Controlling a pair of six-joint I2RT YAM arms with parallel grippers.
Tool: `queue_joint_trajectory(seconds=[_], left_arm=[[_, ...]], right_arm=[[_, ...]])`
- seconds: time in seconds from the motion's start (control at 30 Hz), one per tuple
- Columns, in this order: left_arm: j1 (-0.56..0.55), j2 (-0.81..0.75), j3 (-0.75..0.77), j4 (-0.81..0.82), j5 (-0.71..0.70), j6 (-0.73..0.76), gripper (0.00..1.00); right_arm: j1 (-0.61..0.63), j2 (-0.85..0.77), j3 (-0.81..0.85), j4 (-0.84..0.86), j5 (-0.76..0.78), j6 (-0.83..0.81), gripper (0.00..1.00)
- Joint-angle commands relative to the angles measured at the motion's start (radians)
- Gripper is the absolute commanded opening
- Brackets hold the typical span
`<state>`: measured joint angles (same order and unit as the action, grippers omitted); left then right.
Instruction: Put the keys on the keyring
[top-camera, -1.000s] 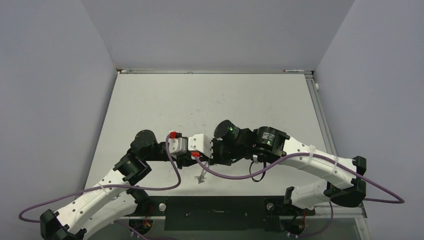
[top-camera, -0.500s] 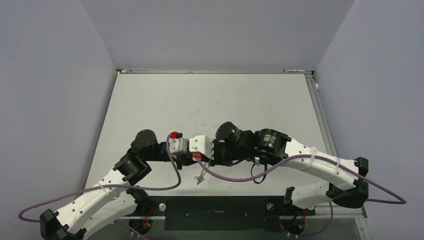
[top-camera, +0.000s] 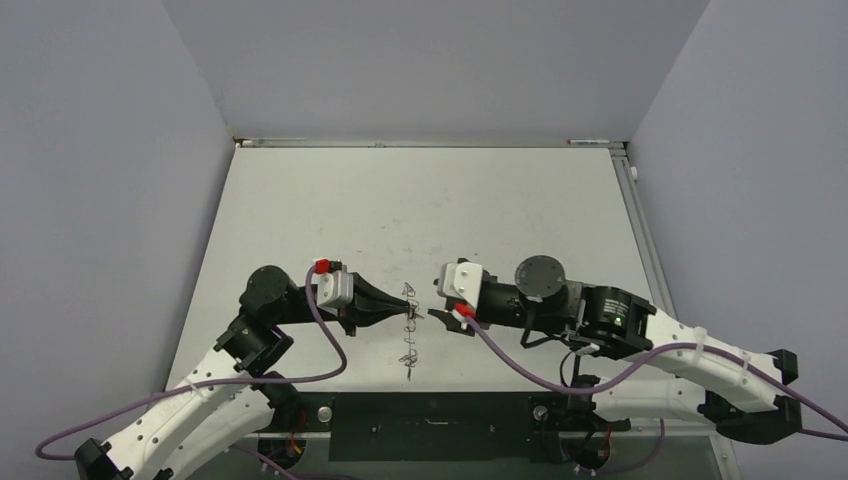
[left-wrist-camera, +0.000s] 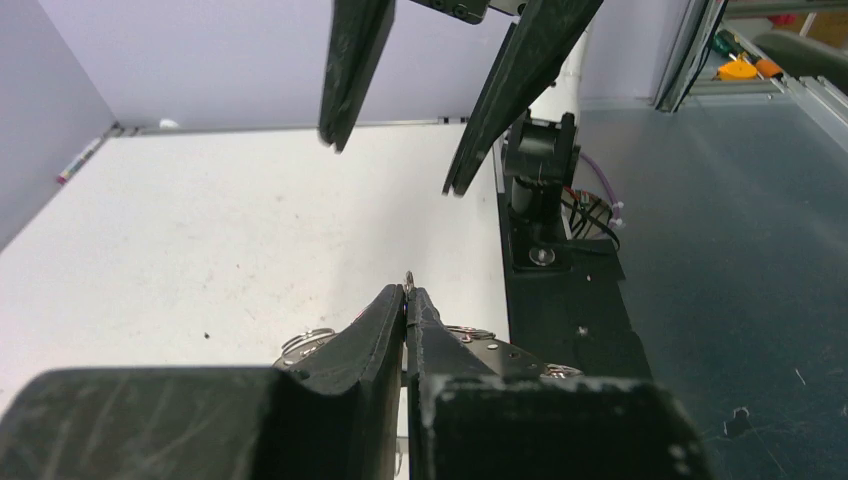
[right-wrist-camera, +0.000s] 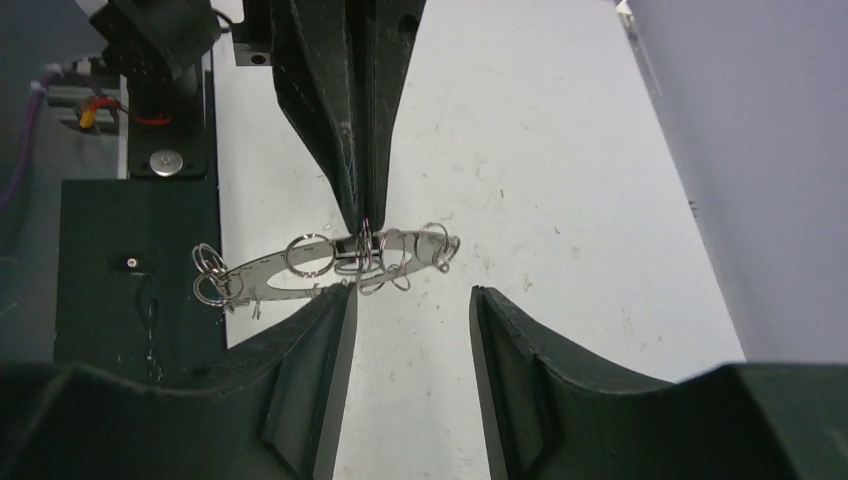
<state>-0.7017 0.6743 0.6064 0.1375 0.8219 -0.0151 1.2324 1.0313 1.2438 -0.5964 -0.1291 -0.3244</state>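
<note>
Over the near middle of the table, the left gripper and the right gripper point at each other, slightly apart. The keyring hangs from the left gripper's tip, between the two, above the table.

Clamps left gripper fully shut, pointing rightward. Holds right gripper facing it with jaws apart, tips seemingly not touching.

A robotics lab cell. Ahead of the left pincer and right pincer, a white table is boxed in by plain grey panels. Behind them, purple cables trail near a black base plate. Right of the right pincer, an aluminium rail runs along the table's edge.
</note>
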Motion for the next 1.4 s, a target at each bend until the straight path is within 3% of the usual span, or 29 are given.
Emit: queue_joint_trajectory(seconds=[0.0,0.13,0.43,0.7,1.2,1.37], left_arm=[[0.026,-0.042,-0.011,0.24,0.057,-0.13,0.0],[0.043,-0.048,-0.022,0.323,0.09,-0.185,0.0],[0.045,-0.066,-0.032,0.353,0.128,-0.207,0.0],[0.045,-0.071,-0.033,0.348,0.13,-0.201,0.0],[0.045,-0.076,-0.031,0.325,0.112,-0.183,0.0],[0.045,-0.077,-0.031,0.32,0.108,-0.179,0.0]], right_arm=[[0.006,-0.177,-0.124,0.262,-0.027,0.056,0.46],[0.005,-0.222,-0.181,0.312,-0.099,0.085,0.43],[0.005,-0.131,-0.165,0.312,-0.133,0.069,0.38],[0.006,-0.092,-0.15,0.325,-0.204,0.059,0.24],[0.005,-0.066,-0.129,0.309,-0.251,0.058,0.25],[0.005,-0.048,-0.119,0.306,-0.253,0.056,0.2]])
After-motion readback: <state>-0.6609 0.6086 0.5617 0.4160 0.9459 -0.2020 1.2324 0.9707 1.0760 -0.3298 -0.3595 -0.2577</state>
